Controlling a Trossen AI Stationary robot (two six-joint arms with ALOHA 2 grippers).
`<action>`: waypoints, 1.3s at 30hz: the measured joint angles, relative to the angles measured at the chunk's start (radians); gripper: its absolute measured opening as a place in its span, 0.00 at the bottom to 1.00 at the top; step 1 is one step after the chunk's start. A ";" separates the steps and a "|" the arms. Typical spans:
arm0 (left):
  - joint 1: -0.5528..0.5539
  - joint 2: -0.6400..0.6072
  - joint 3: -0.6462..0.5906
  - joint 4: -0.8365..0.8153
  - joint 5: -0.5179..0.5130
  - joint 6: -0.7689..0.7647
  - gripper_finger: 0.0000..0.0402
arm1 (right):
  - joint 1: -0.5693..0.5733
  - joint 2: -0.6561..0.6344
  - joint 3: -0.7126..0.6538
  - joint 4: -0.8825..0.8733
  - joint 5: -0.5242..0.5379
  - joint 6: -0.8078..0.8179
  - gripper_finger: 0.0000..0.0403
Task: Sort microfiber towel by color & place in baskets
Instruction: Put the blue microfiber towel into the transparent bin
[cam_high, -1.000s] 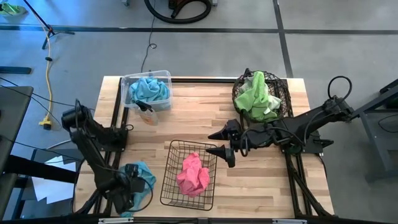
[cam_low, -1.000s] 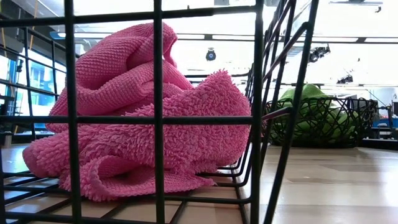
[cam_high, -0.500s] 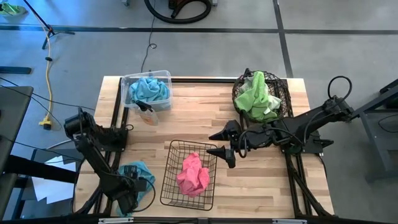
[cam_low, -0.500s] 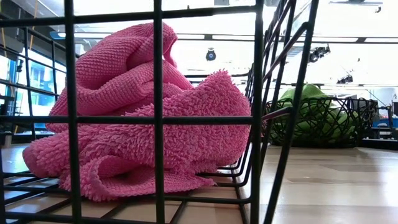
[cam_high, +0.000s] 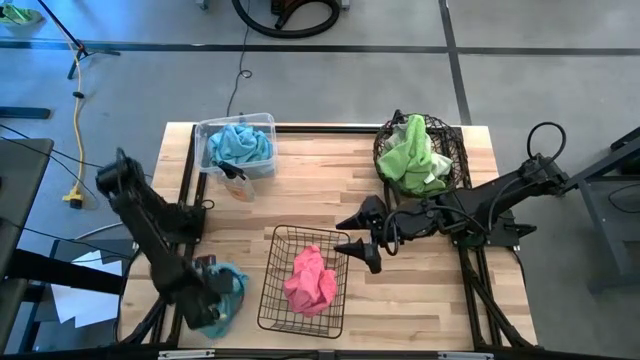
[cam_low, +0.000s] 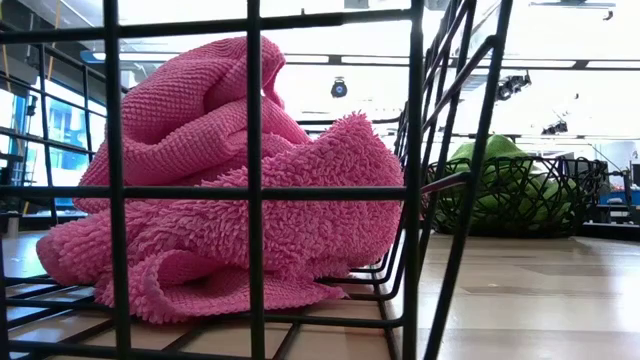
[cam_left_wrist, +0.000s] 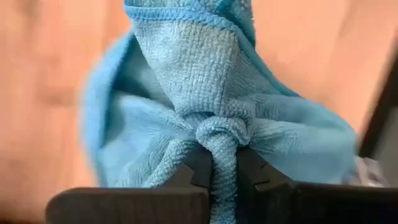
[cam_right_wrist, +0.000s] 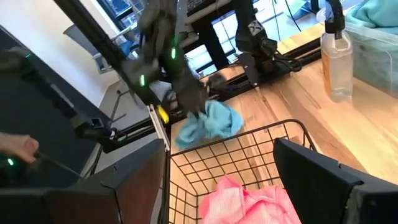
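Light blue microfiber cloth (cam_left_wrist: 205, 118) hangs bunched in the left end effector (cam_high: 212, 300), clamped at the wooden surface's (cam_high: 310, 190) near left corner; right end effector (cam_high: 352, 232), fingers apart, beside the black rectangular wire basket (cam_high: 275, 285)

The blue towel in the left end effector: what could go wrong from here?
The left end effector pinches only a narrow fold of the blue towel, so it might slip out during the carry. The clear bin already holds blue cloth, and a small bottle stands beside it; a low swing could knock it over.
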 joint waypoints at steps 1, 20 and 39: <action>0.002 -0.053 0.001 -0.022 -0.009 -0.001 0.02 | 0.000 0.000 0.000 0.000 -0.003 -0.004 0.74; 0.446 -0.473 0.461 -0.086 -0.703 0.431 0.00 | -0.009 -0.008 0.000 0.001 -0.005 -0.211 0.74; 1.451 -0.402 0.439 -0.040 -0.523 0.838 0.00 | -0.191 -0.089 0.000 -0.001 -0.004 -0.252 0.74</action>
